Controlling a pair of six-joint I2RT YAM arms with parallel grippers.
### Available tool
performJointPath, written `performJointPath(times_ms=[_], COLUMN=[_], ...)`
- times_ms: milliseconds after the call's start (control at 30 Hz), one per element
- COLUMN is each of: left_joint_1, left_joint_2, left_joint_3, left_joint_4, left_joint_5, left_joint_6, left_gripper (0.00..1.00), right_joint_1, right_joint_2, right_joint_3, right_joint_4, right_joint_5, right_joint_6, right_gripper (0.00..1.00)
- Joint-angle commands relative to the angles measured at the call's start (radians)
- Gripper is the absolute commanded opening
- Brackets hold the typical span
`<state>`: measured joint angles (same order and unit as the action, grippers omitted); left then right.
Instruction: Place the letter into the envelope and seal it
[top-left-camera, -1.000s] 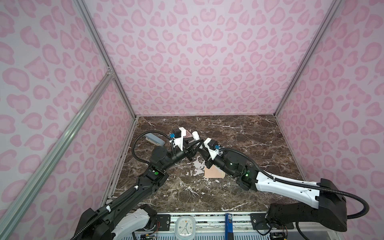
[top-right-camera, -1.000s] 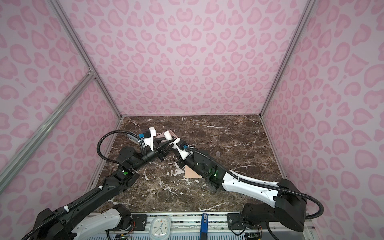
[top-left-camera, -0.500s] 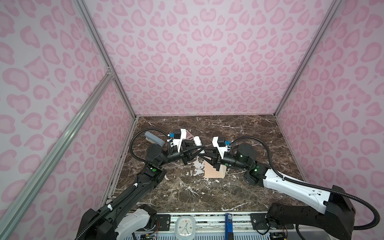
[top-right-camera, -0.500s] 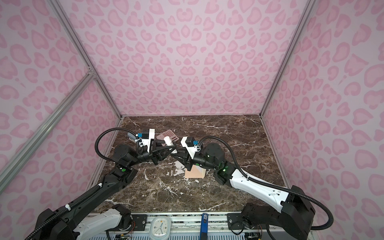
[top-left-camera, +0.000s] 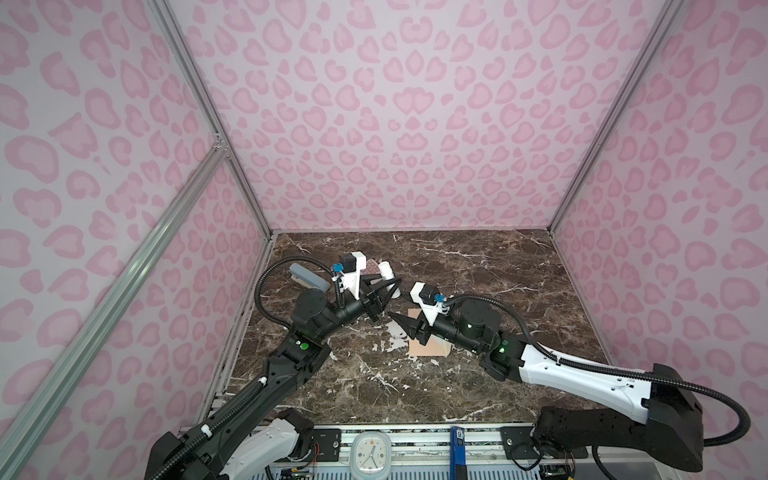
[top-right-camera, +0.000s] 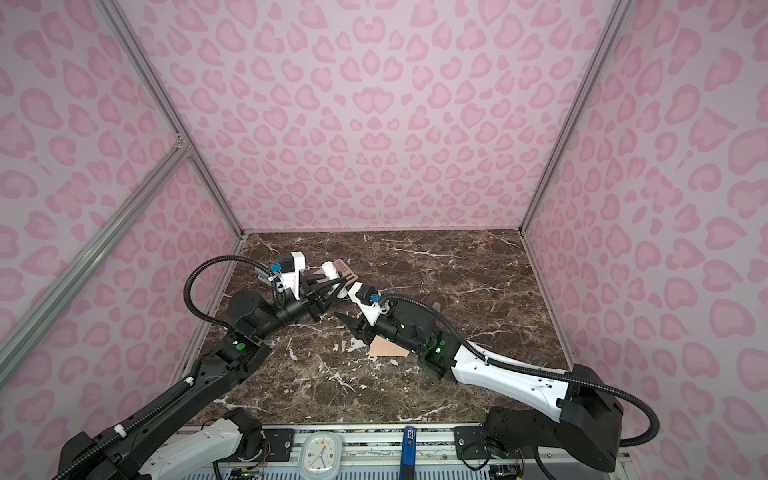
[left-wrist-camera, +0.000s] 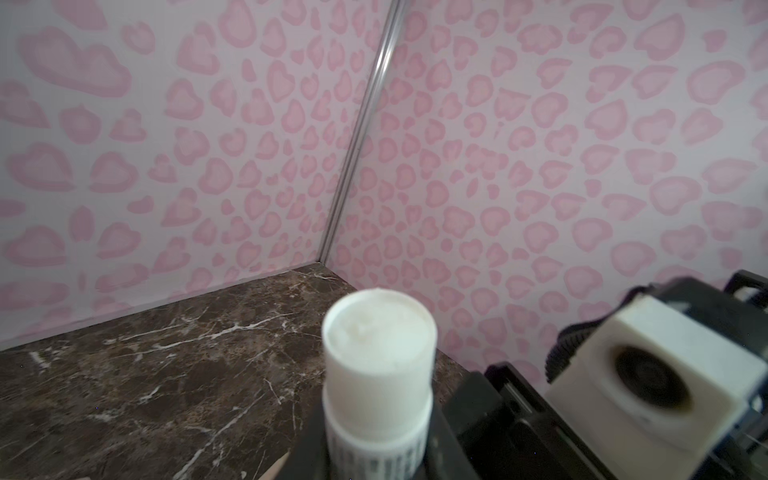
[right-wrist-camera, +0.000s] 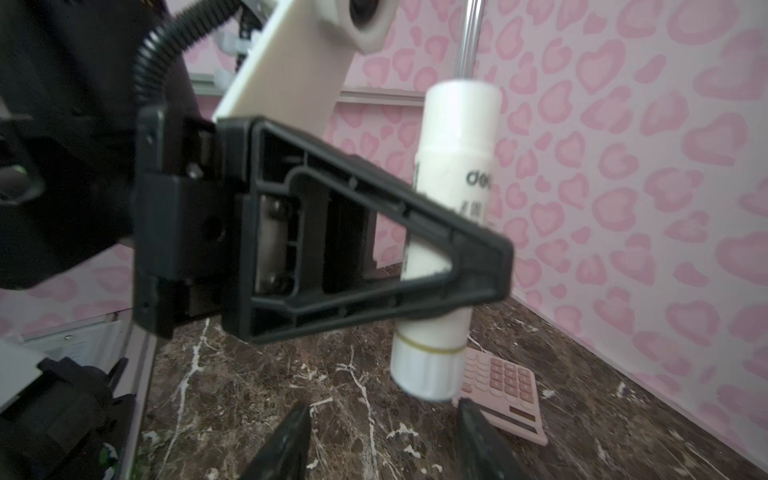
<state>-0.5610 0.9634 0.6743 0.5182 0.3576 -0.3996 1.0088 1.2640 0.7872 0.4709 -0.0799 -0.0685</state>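
Observation:
The peach-tan envelope (top-left-camera: 430, 348) (top-right-camera: 386, 348) lies flat on the marble table, partly under my right forearm. The letter is hidden in every view. My left gripper (top-left-camera: 392, 286) (top-right-camera: 340, 286) (left-wrist-camera: 376, 457) is shut on a white glue stick (top-left-camera: 387, 272) (top-right-camera: 333, 271) (left-wrist-camera: 378, 353) (right-wrist-camera: 453, 199) and holds it above the table behind the envelope. My right gripper (top-left-camera: 401, 324) (top-right-camera: 347, 323) (right-wrist-camera: 384, 440) stands open and empty just in front of the stick, its fingertips (right-wrist-camera: 291, 436) apart from it.
A pink calculator (top-left-camera: 372, 266) (top-right-camera: 345, 268) (right-wrist-camera: 507, 390) lies behind the glue stick. A grey-blue object (top-left-camera: 309, 276) rests near the left wall. A small clock (top-left-camera: 370, 455) sits on the front rail. Pink patterned walls close three sides.
My right gripper has opened and drawn back from the glue stick toward the envelope. The left gripper still holds the stick in much the same place.

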Motion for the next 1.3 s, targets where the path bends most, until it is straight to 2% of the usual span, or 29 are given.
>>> performJointPath(times_ms=[0, 233, 567, 1267], left_joint_1=[-0.025, -0.051, -0.062, -0.065], left_joint_2=[-0.017, 0.009, 0.018, 0.012], left_joint_3=[-0.009, -0.024, -0.019, -0.022], left_joint_4=[-0.006, 0.014, 0.021, 0.004], left_joint_5=[-0.248, -0.292, -0.287, -0.258], left_joint_6=[0.031, 0.0, -0.009, -0.02], left_gripper=[0.04, 0.04, 0.04, 0.04], right_joint_1=[0.03, 0.064, 0.066, 0.065], right_joint_2=[0.032, 0.12, 0.196, 0.261], right_joint_3=[-0.019, 0.013, 0.093, 0.134], right_joint_4=[0.126, 0.231, 0.227, 0.232], right_joint_5=[0.262, 0.359, 0.343, 0.351], right_joint_6=[-0.051, -0.093, -0.106, -0.092], right_gripper=[0.57, 0.55, 0.51, 0.27])
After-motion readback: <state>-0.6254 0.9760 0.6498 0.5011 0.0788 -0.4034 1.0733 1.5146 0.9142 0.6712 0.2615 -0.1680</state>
